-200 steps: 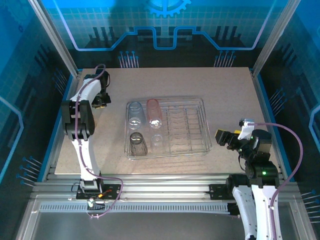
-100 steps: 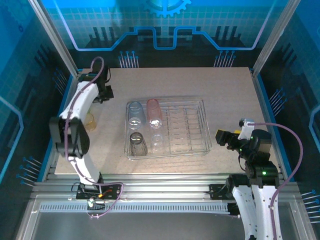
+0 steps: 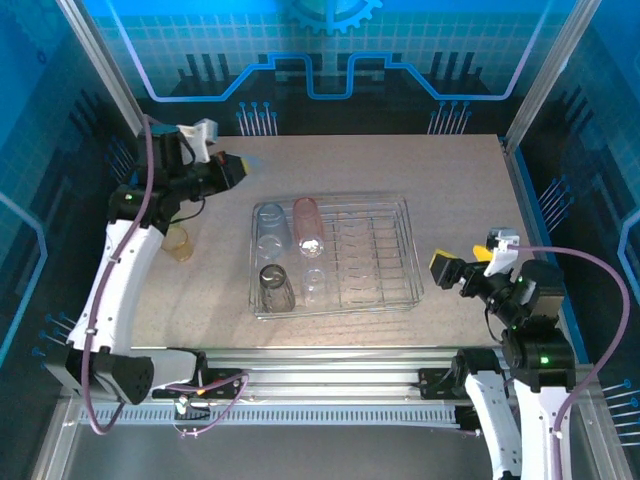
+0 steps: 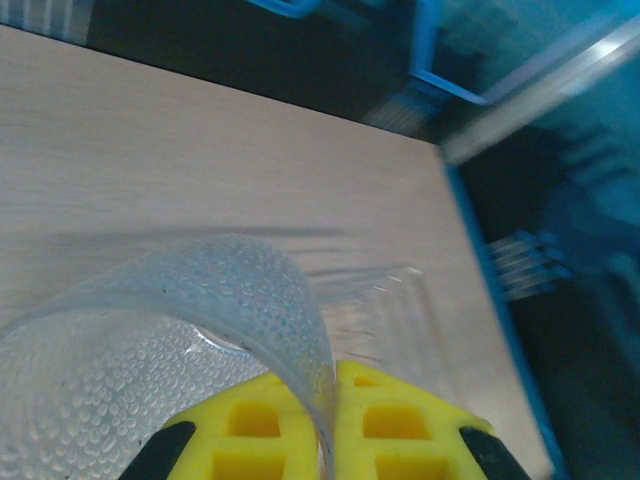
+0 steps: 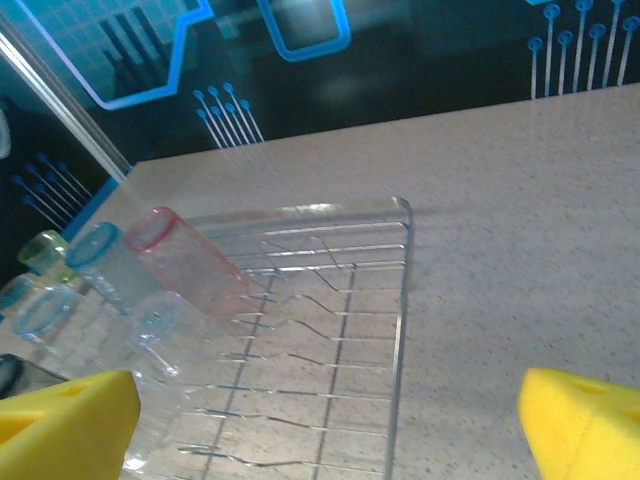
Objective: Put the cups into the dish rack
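holding the held cup (image 4: 150, 330) up off the table (image 3: 450, 180) w/ the left gripper (image 3: 232, 166), just past the far-left corner of the dish rack (image 3: 375, 255). pads pinched on the cup's rim wall, one inside, one outside. cup is dimpled and translucent; tint hard to call from the wrist cam.

how i'd do the placement:
- thin rim pinch, so the cup prob swings: move slow, keep wrist steady
- go for the free tine rows mid/right of the rack, since the left part is taken
- come in from above, clear of the pink cup (image 3: 307, 222), tip mouth down, seat it on the tines before letting go

rack contents: 6 cups, all in the left part.
- far row: pale blue cup (image 3: 270, 222) and the pink one beside it, pink tilted
- middle row: two clear cups
- near row: dark grey cup (image 3: 275, 288) and clear cup (image 3: 314, 284)

outside the rack, a yellow-green cup (image 3: 180, 243) stands on the table to its left, under the left arm.

right gripper (image 3: 448, 270) is spread wide w/ nothing in it, just off the rack's right side.
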Available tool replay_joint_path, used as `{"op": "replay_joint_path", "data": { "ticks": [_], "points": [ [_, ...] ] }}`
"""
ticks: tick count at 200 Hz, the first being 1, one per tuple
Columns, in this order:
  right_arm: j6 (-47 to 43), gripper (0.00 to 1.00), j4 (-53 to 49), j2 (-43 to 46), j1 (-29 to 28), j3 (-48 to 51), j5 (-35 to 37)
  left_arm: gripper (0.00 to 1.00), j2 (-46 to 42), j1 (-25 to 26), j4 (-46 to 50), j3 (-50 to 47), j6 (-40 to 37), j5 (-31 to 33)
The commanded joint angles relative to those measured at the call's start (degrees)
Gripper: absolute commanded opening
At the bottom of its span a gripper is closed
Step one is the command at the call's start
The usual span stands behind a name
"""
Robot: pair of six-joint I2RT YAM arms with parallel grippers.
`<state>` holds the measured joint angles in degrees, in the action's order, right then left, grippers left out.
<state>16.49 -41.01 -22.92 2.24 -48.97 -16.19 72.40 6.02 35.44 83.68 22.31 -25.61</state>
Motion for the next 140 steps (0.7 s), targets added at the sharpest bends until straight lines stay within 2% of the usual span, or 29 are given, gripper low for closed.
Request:
{"op": "replay_joint_path", "data": {
  "ticks": [1, 18, 51, 93, 140],
  "points": [
    [2.6, 0.99, 2.8, -1.7, -0.7, -3.4, -4.5, 0.00, -1.6, 6.0, -7.4, -1.4, 1.1, -13.4],
    [5.4, 1.00, 8.2, -1.9, -0.7, -3.3, -9.6, 0.00, -1.7, 10.1, -11.6, -3.7, 1.9, -17.1],
    [18.6, 1.00, 26.0, -1.8, -0.7, 2.1, -19.6, 0.00, -1.9, 16.9, -26.3, -9.1, 9.3, -24.5],
    [32.2, 1.00, 43.0, -8.2, -0.8, 4.6, -30.5, 0.00, -2.6, 22.9, -47.8, -15.6, 21.1, -27.4],
    [35.7, 1.00, 48.7, -14.0, -3.6, 4.4, -33.6, 0.00, -1.8, 26.9, -51.0, -16.2, 22.5, -27.3]
  ]
}}
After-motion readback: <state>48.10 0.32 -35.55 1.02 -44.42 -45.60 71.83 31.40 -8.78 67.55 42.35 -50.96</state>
